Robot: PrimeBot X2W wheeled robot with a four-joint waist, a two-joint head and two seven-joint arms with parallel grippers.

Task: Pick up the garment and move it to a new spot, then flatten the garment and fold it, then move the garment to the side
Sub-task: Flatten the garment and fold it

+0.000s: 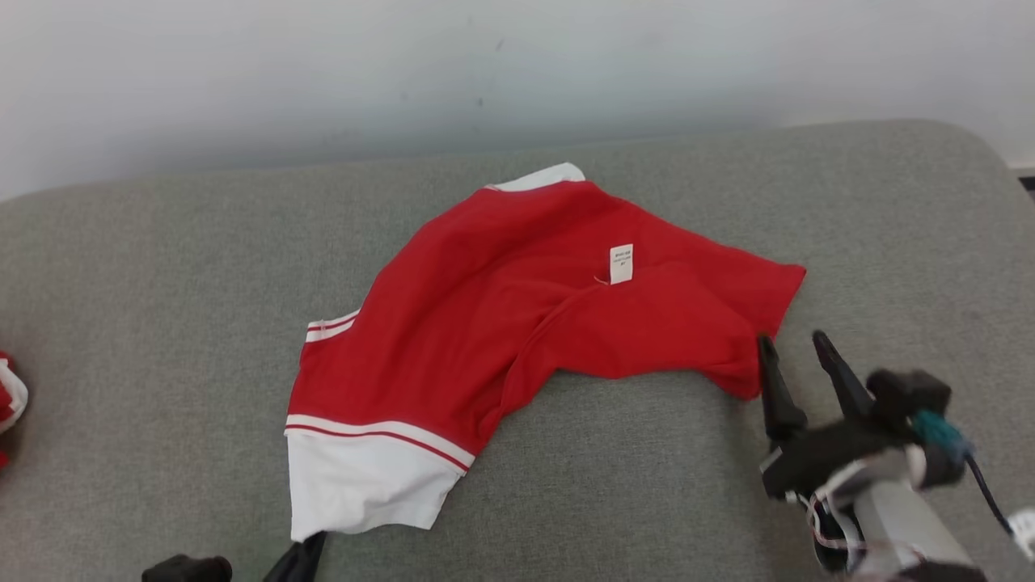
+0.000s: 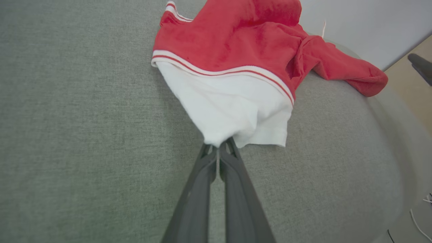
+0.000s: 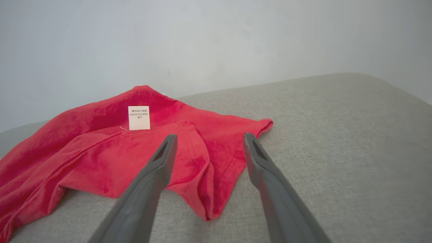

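Left wrist view: our left gripper (image 2: 219, 148) pinches the white hem (image 2: 233, 111) of the crumpled garment (image 2: 233, 40) on the grey cushion (image 2: 84, 118), right gripper (image 1: 792, 339) gapes beside it; moving, flattening, folding probably all pending.

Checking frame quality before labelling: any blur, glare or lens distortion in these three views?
Head view: even soft light, no glare; garment sharp, right gripper and its wrist blurred. Left wrist view: wide-angle bend curves the couch edge at right; left gripper, shut on the garment, fairly crisp. Right wrist view: label in focus, the gripper's fingers slightly soft, faint shadow under the red fold.
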